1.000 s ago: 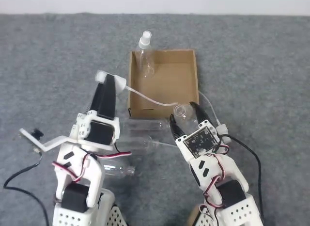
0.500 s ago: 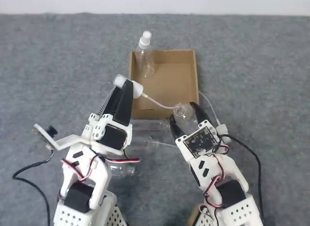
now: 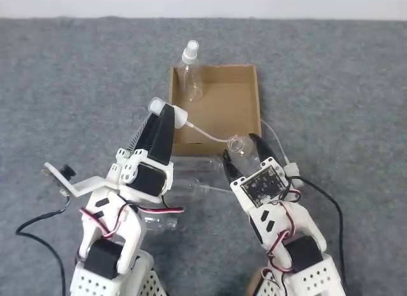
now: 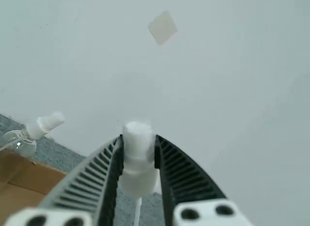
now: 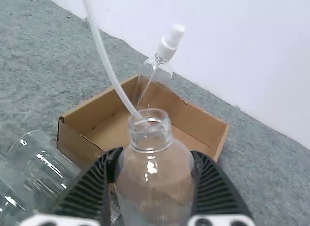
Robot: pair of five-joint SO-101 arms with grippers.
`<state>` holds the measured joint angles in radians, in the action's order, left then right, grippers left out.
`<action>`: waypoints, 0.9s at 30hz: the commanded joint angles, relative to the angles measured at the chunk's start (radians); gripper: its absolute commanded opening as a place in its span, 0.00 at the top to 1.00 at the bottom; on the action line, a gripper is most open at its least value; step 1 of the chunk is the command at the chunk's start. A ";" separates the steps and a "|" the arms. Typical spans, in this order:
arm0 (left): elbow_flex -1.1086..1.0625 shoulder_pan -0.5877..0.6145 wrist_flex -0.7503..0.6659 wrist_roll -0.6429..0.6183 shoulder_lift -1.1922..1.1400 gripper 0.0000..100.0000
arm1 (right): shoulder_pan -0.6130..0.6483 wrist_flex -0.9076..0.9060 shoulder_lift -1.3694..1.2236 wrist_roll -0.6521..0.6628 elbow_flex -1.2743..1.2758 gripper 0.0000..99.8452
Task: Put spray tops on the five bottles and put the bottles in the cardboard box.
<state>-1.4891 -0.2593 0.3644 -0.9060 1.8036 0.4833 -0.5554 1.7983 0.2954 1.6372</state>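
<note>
My left gripper [image 3: 166, 113] is shut on a white spray top [image 4: 138, 155], held up over the near left corner of the cardboard box [image 3: 245, 107]. Its thin tube [image 3: 206, 136] curves down into the open neck of a clear bottle [image 5: 154, 160]. My right gripper [image 3: 241, 151] holds that bottle upright at the box's near edge, fingers [image 5: 87, 187] shut on its shoulders. One capped bottle [image 3: 190, 72] stands in the box's far left corner, also seen as the capped bottle [image 5: 161, 58]. Uncapped clear bottles [image 3: 187, 175] lie on the carpet between the arms.
Grey carpet [image 3: 76, 86] covers the table, with open room left and right of the box. A white wall [image 5: 252, 51] rises behind the box. Cables [image 3: 38, 229] trail beside the left arm's base. Another clear bottle [image 5: 34, 160] lies beside the held one.
The left arm moved slightly right with the spray top, keeping its tube in the bottle's neck. Since half a second ago nothing has moved. The right arm stayed still.
</note>
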 commanded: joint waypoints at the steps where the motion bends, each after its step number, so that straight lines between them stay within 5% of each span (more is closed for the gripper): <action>1: 0.033 0.009 0.005 0.006 0.021 0.99 | 0.010 0.025 0.018 0.008 -0.008 0.95; 12: 0.035 0.241 0.002 -0.150 0.021 0.99 | 0.012 0.062 0.018 0.008 0.028 0.95; 27: 0.065 0.235 0.005 -0.160 0.021 0.99 | 0.030 0.087 0.015 0.017 0.046 0.95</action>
<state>-1.4891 -0.0261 0.3675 -1.0533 1.8036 0.5125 -0.4956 1.7983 0.2954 1.6602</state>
